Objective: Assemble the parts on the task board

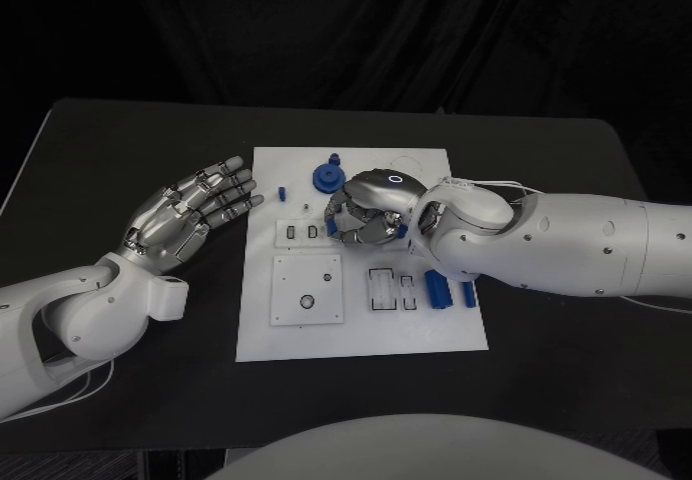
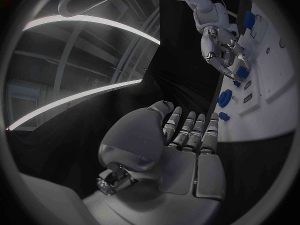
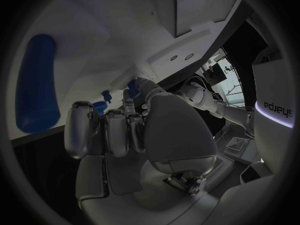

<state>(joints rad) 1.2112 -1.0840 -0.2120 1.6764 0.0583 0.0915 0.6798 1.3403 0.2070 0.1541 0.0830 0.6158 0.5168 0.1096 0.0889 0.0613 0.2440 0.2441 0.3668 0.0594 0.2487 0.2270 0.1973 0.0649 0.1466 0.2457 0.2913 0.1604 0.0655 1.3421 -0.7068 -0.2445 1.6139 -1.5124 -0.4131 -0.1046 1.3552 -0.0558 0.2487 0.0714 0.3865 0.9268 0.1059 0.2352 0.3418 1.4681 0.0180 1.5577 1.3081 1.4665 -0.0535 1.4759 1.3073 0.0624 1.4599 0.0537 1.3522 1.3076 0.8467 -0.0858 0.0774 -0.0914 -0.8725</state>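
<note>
Head camera at a slant down over the task board; wrist cameras close behind each palm, both sharing it.

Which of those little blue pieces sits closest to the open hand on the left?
The small blue part at the task board's left edge, just beyond the left hand's fingertips; the others lie further right.

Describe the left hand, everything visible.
The left hand is silver and metallic-looking, on a white arm that comes in from the table's left side. Its fingers are stretched out and slightly apart, pointing toward the left edge of the task board. It holds nothing; the fingertips end beside that edge, and they do not touch it. The hand lies over the black table, palm side toward the head camera. The left wrist view shows its straight fingers reaching toward the board.
</note>
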